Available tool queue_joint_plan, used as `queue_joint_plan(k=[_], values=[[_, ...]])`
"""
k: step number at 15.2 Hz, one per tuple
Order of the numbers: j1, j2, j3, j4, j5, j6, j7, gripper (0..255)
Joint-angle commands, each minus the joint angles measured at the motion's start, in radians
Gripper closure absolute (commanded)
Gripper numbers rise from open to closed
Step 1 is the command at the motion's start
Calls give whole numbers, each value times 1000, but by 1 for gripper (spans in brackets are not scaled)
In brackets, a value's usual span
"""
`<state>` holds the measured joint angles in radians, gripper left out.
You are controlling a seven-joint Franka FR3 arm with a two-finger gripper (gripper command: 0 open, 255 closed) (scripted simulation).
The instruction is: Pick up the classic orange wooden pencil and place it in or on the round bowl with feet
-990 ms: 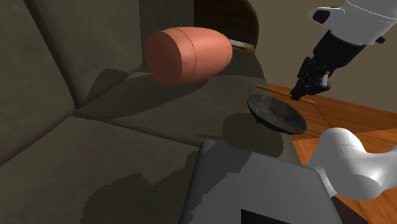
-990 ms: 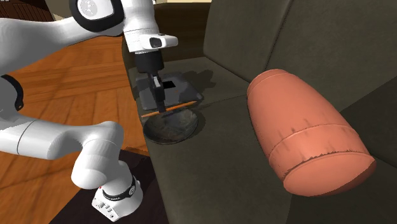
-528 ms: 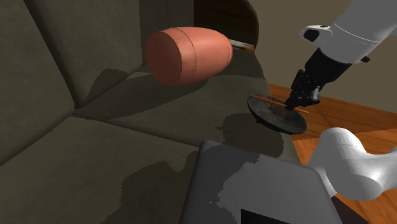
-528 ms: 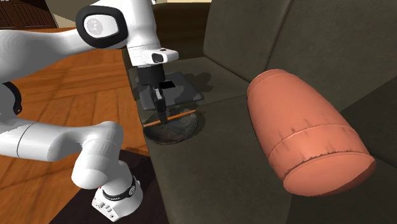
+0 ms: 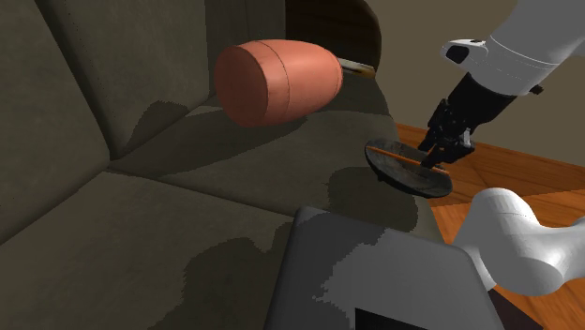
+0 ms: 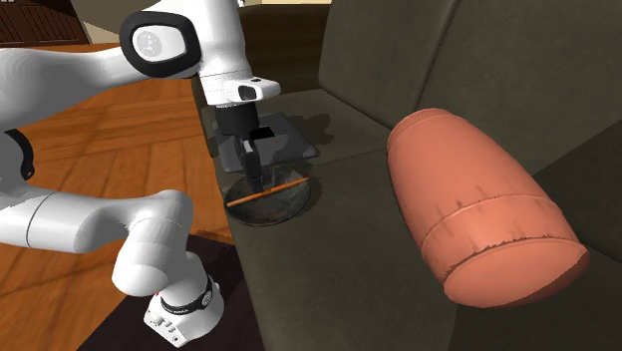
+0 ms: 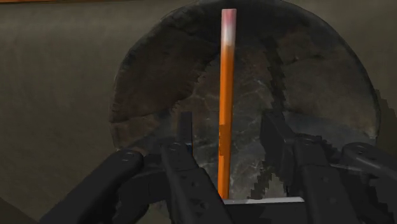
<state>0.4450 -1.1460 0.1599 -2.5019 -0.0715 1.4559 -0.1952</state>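
The gripper [image 7: 228, 121] has its jaws apart; the orange pencil [image 7: 224, 83] lies loose between them, across the dark bowl [image 7: 153, 76] directly beneath. Likely risk: a jaw nudging the pencil when lifting, rolling it over the rim.

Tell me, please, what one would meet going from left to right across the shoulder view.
Sofa back cushion → salmon bolster → dark round bowl → white arm link.
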Motion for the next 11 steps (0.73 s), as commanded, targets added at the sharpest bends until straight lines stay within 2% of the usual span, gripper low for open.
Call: queue_joint_plan(k=[1, 5, 9, 11], values=[[0, 0, 0, 0, 0, 0, 0, 0], [0, 0, 0, 0, 0, 0, 0, 0], [-10, 60, 13, 160, 6, -99, 0, 0], [-10, 60, 13, 160, 6, -99, 0, 0]])
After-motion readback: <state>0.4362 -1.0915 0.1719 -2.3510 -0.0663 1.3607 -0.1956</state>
